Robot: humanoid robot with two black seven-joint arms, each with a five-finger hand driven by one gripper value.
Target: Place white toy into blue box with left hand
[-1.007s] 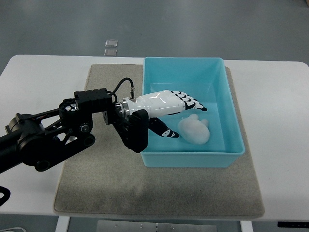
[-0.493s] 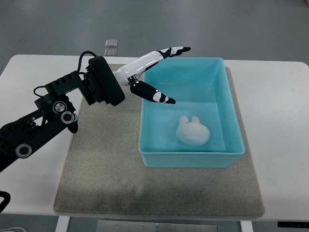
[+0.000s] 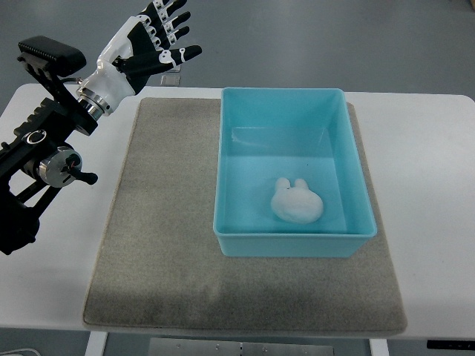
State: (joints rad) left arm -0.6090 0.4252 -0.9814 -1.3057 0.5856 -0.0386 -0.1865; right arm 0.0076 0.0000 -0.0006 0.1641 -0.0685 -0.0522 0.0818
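Observation:
The white toy [image 3: 295,203], a small rabbit shape, lies on the floor of the blue box [image 3: 356,167], near its front wall. My left hand [image 3: 159,41] is raised high at the upper left, well away from the box and left of it. Its fingers are spread and hold nothing. The left arm [image 3: 44,148] comes in from the left edge. The right arm is out of view.
The box stands on a grey mat [image 3: 167,245] on a white table [image 3: 430,193]. Two small clear squares [image 3: 171,72] lie on the floor beyond the table's far edge.
My left hand has drawn out of the box, rising and swinging to the upper left, with fingers open. The white toy stays in the box where it was let go.

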